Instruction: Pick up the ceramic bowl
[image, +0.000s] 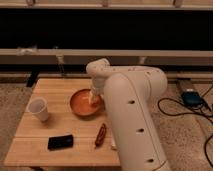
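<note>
The gripper hangs low at the right inner edge of the round, shallow orange-terracotta ceramic bowl; its opening and grip cannot be told, perhaps touching the rim. The bowl sits mid-table on the light wooden table. A small white cup stands well to its left; a flat black rectangular object and a slim reddish-brown item lie nearer the front edge.

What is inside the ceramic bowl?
The gripper reaches into the ceramic bowl on the side nearest the arm. Nothing else shows inside. The arm hides that rim and what lies there.
</note>
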